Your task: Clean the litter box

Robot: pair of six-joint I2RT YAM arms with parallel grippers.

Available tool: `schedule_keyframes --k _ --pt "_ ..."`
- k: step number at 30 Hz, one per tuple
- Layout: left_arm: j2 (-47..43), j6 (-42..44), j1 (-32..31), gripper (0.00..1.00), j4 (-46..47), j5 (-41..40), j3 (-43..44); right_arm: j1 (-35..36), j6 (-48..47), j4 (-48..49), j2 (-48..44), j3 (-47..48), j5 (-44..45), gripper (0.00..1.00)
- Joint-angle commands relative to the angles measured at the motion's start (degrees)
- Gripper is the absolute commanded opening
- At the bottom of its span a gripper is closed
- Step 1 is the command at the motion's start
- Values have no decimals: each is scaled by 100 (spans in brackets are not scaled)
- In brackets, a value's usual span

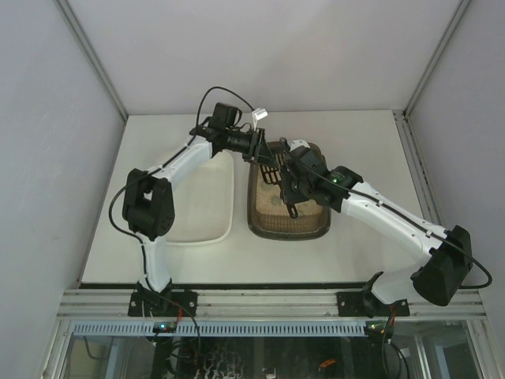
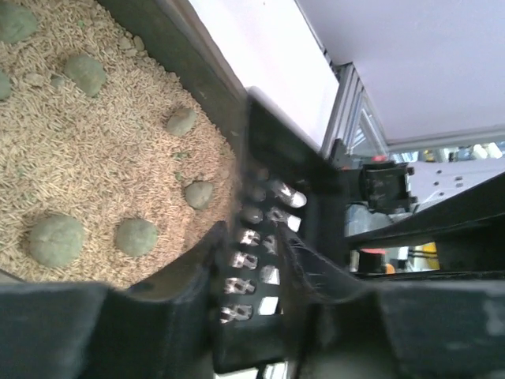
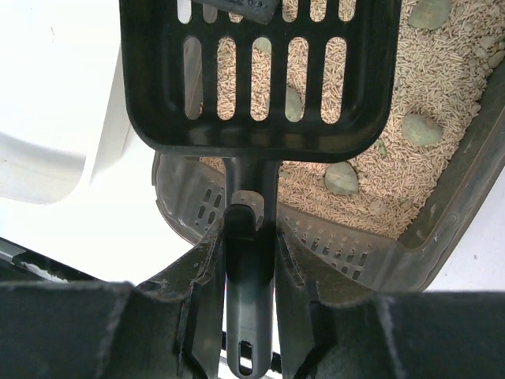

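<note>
The litter box (image 1: 288,234), a dark tray of beige litter, sits mid-table. My left gripper (image 1: 258,148) is closing on the blade of a black slotted scoop; in the left wrist view the gripper (image 2: 254,237) has the blade at its fingers. Several grey-green clumps (image 2: 55,239) lie in the litter. My right gripper (image 1: 292,183) is shut on the handle (image 3: 251,260) of the same black slotted scoop (image 3: 260,71), which is held just above the litter by the box's rim (image 3: 347,249). The scoop (image 1: 272,170) looks empty. Clumps (image 3: 341,178) show below it.
A plain white tray (image 1: 201,197) lies right beside the litter box on its left; it also shows in the right wrist view (image 3: 47,142). Enclosure walls stand at the back and sides. An aluminium rail (image 1: 268,300) runs along the near table edge.
</note>
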Motion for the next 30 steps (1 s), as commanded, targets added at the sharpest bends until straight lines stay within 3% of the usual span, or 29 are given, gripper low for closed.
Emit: schedule_keyframes --k 1,2,4,5,6,7,9,11,14,17,22,26,30 --pt "103 119 -18 14 -162 323 94 67 63 175 -146 39 193 0" --pt "142 228 -19 3 -329 316 151 67 80 165 -152 20 242 0" --pt "228 439 -19 0 -681 342 298 67 125 163 -194 -29 284 0" --pt "247 536 -19 0 -823 368 355 43 167 182 -247 -76 233 5" --pt "229 684 -14 0 -966 385 436 -3 229 233 -323 -160 131 19" --pt "195 852 -6 0 -1094 393 491 -99 290 309 -432 -290 -59 26" --pt "-36 1007 30 0 -1069 487 456 -410 388 705 -783 -824 -842 80" --pt "-302 965 72 0 -757 606 251 -838 537 1444 -1340 -1478 -1920 90" --pt "-644 881 78 0 -335 619 -49 -1475 944 2487 -1906 -2403 -3331 92" --pt "-808 779 80 0 -28 474 -178 -1872 1389 3125 -2113 -2879 -4155 91" --pt "-964 98 74 0 915 522 -518 -1851 1797 3824 -2036 -3067 -4456 88" --pt "-933 -85 36 0 1105 495 -551 -1741 1991 4188 -1799 -3059 -4528 84" --pt "-893 -81 37 0 1101 462 -566 -1646 2083 4397 -1653 -3059 -4486 66"
